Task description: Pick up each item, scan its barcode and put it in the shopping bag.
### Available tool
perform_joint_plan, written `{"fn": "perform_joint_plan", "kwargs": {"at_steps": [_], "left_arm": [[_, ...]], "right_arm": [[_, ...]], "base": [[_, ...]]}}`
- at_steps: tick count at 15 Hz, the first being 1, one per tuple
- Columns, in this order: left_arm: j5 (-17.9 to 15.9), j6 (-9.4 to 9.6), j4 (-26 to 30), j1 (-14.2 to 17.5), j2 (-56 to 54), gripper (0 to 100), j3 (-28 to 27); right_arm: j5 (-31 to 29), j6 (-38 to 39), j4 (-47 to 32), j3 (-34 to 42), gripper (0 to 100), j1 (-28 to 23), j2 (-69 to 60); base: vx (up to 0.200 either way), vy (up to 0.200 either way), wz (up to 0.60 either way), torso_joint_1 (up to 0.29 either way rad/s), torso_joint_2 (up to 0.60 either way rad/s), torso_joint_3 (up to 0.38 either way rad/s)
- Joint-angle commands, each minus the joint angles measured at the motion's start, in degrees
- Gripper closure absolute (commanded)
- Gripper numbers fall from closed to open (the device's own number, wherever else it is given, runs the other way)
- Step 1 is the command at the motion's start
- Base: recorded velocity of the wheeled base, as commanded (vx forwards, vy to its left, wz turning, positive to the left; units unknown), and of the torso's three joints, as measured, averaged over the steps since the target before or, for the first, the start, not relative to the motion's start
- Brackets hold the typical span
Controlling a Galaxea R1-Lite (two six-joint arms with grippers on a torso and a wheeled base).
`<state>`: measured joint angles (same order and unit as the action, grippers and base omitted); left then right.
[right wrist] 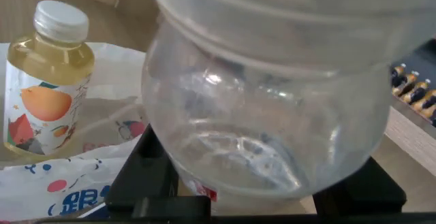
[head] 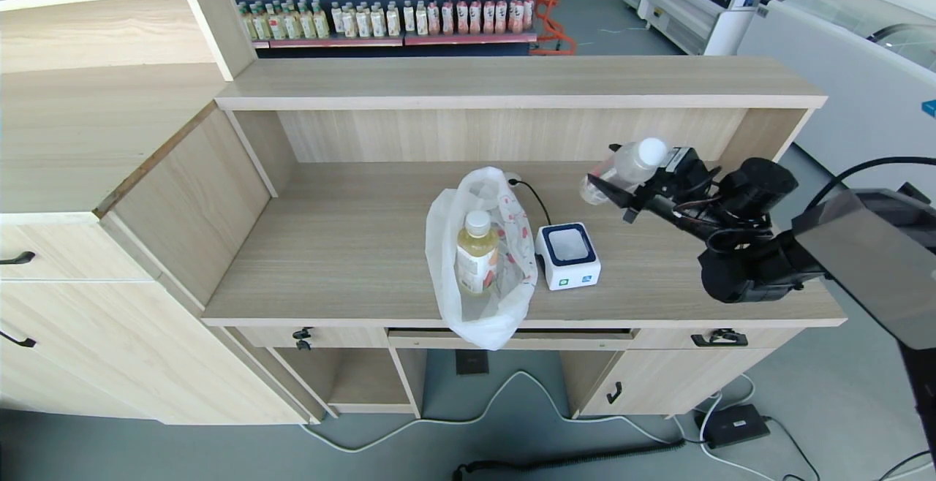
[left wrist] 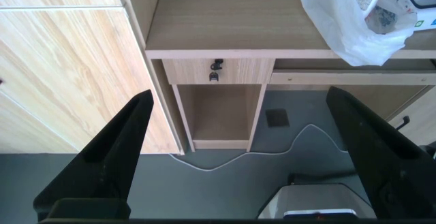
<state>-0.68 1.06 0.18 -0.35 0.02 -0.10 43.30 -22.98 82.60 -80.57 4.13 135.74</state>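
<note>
My right gripper (head: 621,188) is shut on a clear plastic bottle (head: 625,168) with a white cap, held tilted above the counter (head: 351,247), up and right of the scanner. In the right wrist view the clear bottle (right wrist: 272,108) looms very close. The white barcode scanner (head: 568,255) stands on the counter beside the white shopping bag (head: 479,254). A yellow juice bottle (head: 477,253) with a white cap stands upright inside the bag; the juice bottle (right wrist: 48,81) and bag (right wrist: 68,176) lie to the left of the held bottle. My left gripper (left wrist: 242,156) hangs open above counter level, in front of the cabinet.
A raised ledge (head: 512,79) runs along the counter's back, with side walls at both ends. A black cable (head: 534,199) leads from the scanner. Under the counter are a drawer with keys (left wrist: 216,71) and an open shelf (left wrist: 218,115). Cables lie on the floor.
</note>
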Motion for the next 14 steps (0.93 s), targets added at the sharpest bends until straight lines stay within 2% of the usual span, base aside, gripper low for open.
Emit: {"fn": "perform_joint_plan", "kwargs": {"at_steps": [1,2,3,4,6,8,11,13,14], "left_arm": [[0.0,-0.01,0.0,0.0,0.0,0,0.0],[0.0,-0.01,0.0,0.0,0.0,0,0.0],[0.0,-0.01,0.0,0.0,0.0,0,0.0],[0.0,-0.01,0.0,0.0,0.0,0,0.0],[0.0,-0.01,0.0,0.0,0.0,0,0.0],[0.0,0.08,0.0,0.0,0.0,0,0.0],[0.0,-0.01,0.0,0.0,0.0,0,0.0],[0.0,-0.01,0.0,0.0,0.0,0,0.0],[0.0,-0.01,0.0,0.0,0.0,0,0.0]], "right_arm": [[-19.3,9.8,-6.2,14.9,100,-3.8,-17.5],[-27.1,11.4,-10.7,19.1,100,-4.6,-21.7],[-32.4,11.2,-13.0,24.6,100,-5.7,-25.7],[-34.5,11.0,-12.6,30.6,100,-7.1,-29.0],[-35.0,8.0,-9.7,41.5,100,-9.8,-35.1],[-36.2,6.9,-9.9,43.8,100,-10.3,-39.3],[-45.4,6.6,-9.8,44.0,100,-9.8,-40.6],[-46.7,6.6,-10.0,43.9,100,-9.8,-41.3],[-46.4,6.7,-9.6,43.7,100,-9.8,-41.4]], "base": [[0.0,0.0,0.0,0.0,0.0,0.0],[0.0,0.0,0.0,0.0,0.0,0.0],[0.0,0.0,0.0,0.0,0.0,0.0],[0.0,0.0,0.0,0.0,0.0,0.0],[0.0,0.0,0.0,0.0,0.0,0.0],[0.0,0.0,0.0,0.0,0.0,0.0],[0.0,0.0,0.0,0.0,0.0,0.0],[0.0,0.0,0.0,0.0,0.0,0.0],[0.0,0.0,0.6,0.002,0.0,0.007]]}}
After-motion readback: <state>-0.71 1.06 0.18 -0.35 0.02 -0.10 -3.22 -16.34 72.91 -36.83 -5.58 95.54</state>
